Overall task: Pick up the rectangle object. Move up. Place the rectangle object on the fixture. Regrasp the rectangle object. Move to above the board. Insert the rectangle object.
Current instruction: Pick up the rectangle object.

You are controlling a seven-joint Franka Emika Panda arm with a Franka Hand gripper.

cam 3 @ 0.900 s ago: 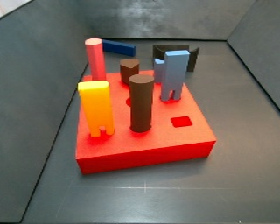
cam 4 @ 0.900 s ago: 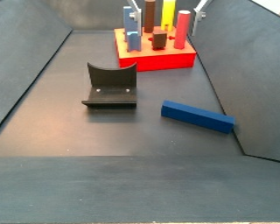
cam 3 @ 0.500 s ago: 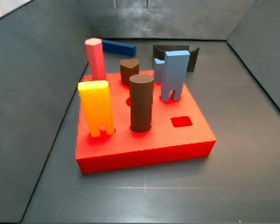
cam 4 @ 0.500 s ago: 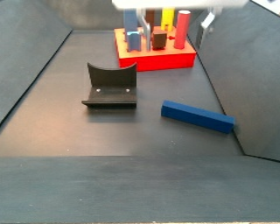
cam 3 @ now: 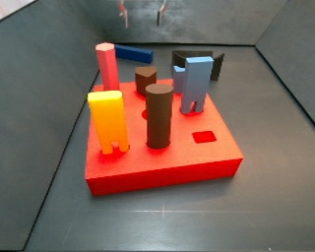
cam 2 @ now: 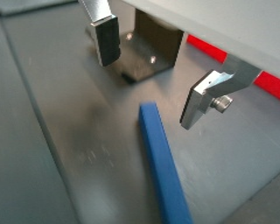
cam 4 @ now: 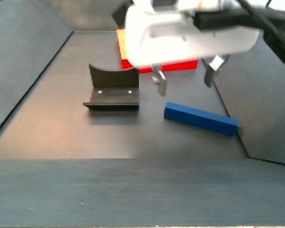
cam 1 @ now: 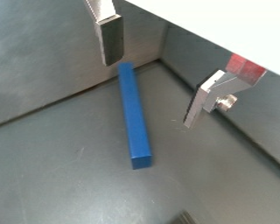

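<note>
The rectangle object is a long blue bar lying flat on the dark floor; it shows in both wrist views [cam 1: 133,115] [cam 2: 164,164] and in both side views [cam 4: 202,118] [cam 3: 134,54]. My gripper [cam 4: 182,78] hangs open above the bar, apart from it, with nothing between the silver fingers [cam 1: 109,39] [cam 2: 104,40]. It also shows in both wrist views [cam 1: 154,74] [cam 2: 152,77] and, partly, high at the back in a side view [cam 3: 142,13]. The dark L-shaped fixture [cam 4: 110,89] [cam 2: 152,54] stands beside the bar. The red board [cam 3: 160,148] carries several upright pegs.
The board holds an orange block [cam 3: 107,121], a pink post [cam 3: 107,65], a brown cylinder, a brown heart-shaped piece, a light blue piece [cam 3: 193,86] and an open square hole [cam 3: 204,137]. Grey walls [cam 4: 240,53] enclose the floor on all sides.
The gripper has come down into view from the top and now hangs open over the blue bar. The bar, fixture and board have not moved.
</note>
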